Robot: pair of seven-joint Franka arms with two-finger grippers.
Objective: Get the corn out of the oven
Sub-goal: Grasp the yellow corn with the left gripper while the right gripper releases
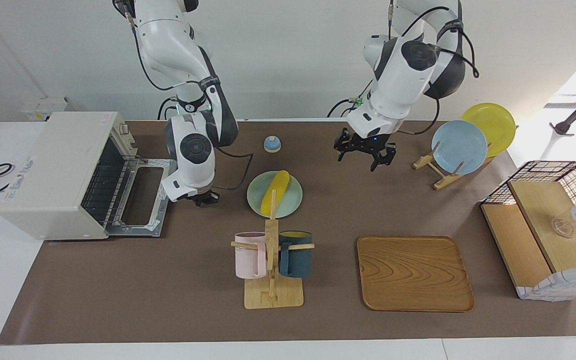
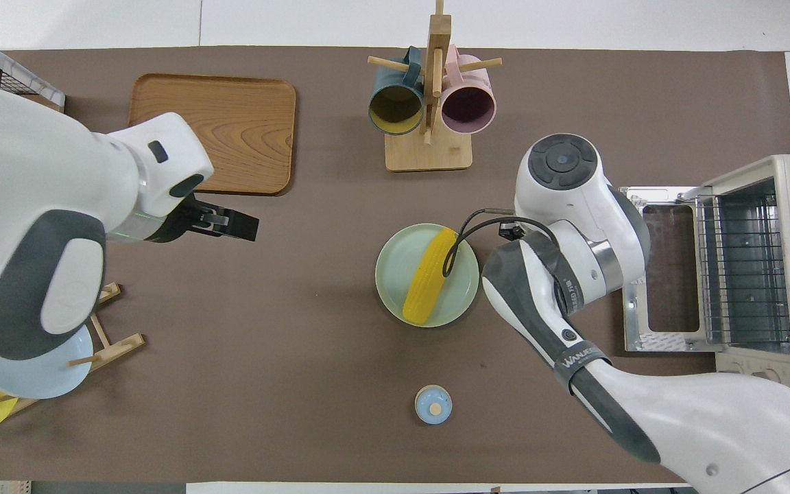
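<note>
In the facing view the corn (image 1: 274, 192) is lying diagonally on the pale green plate (image 1: 290, 201) in the middle of the frame, so it's already out of the oven (image 1: 53, 175) at the left, whose door hangs open with a bare rack. Looks like smooth stiff plastic to me, probably light and a bit slippery and prone to rolling, so I'd pinch it across the thick middle rather than the tapered tip. The right end effector (image 1: 203, 199) sits low between the oven door and the plate, clenched on nothing; the left end effector (image 1: 365, 152) hovers in the upper middle, fingers spread, empty. The overhead view shows the whole cob (image 2: 430, 275) plus the plate rim (image 2: 395, 302), which the mug rack (image 1: 272, 265) partly blocks from the front. But here the right wrist covers its own fingertips, and the left end effector (image 2: 234, 224) only shows side-on at the left of the frame.
</note>
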